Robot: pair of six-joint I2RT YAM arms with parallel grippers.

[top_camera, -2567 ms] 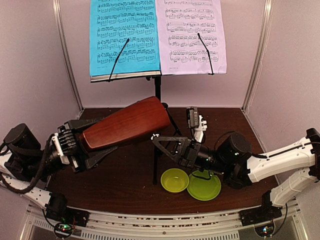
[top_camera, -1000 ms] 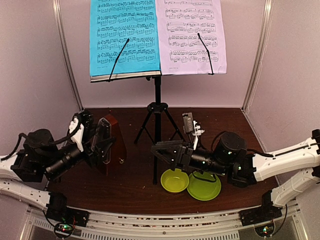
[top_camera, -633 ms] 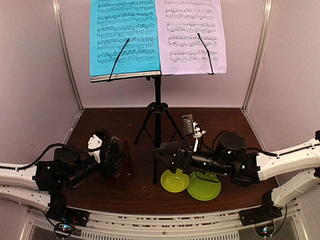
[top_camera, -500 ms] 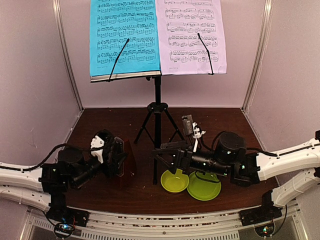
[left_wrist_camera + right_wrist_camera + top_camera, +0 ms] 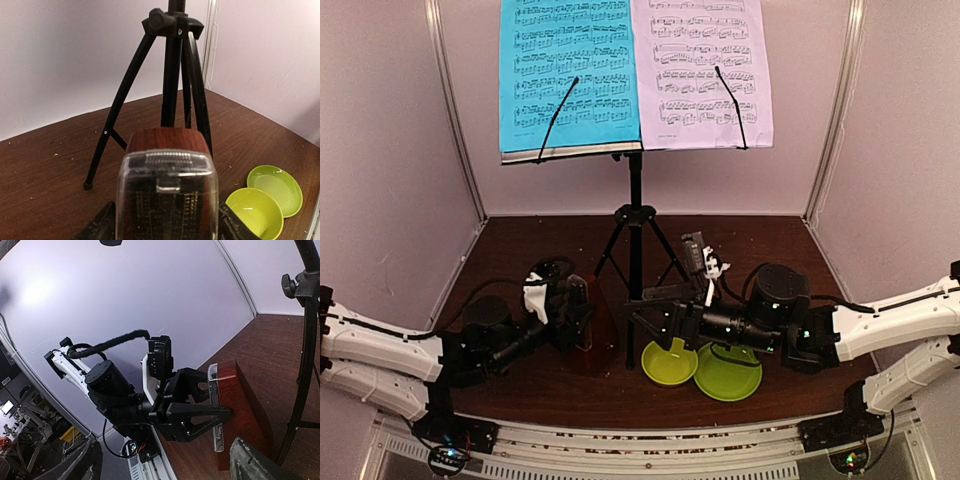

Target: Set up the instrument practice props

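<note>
The black music stand [image 5: 635,200] stands mid-table on tripod legs [image 5: 170,75], holding a cyan sheet [image 5: 568,75] and a pale lilac sheet [image 5: 705,70]. My left gripper [image 5: 582,312] is shut on the brown metronome [image 5: 600,325], upright and low at the table just left of the front leg. In the left wrist view the metronome [image 5: 167,185] fills the space between my fingers [image 5: 100,227]. My right gripper [image 5: 642,310] is open and empty, right of the stand's pole, facing the metronome [image 5: 240,410].
A lime-green bowl [image 5: 669,362] and a lime-green plate [image 5: 728,372] sit side by side at the front, below my right gripper. The stand's legs [image 5: 300,425] spread between the two arms. Pale walls close in the back and sides.
My left arm brought the metronome down from high at the left, turned it upright and slid it right toward the stand's legs. My right gripper opened wide from shut, coming down a little.
</note>
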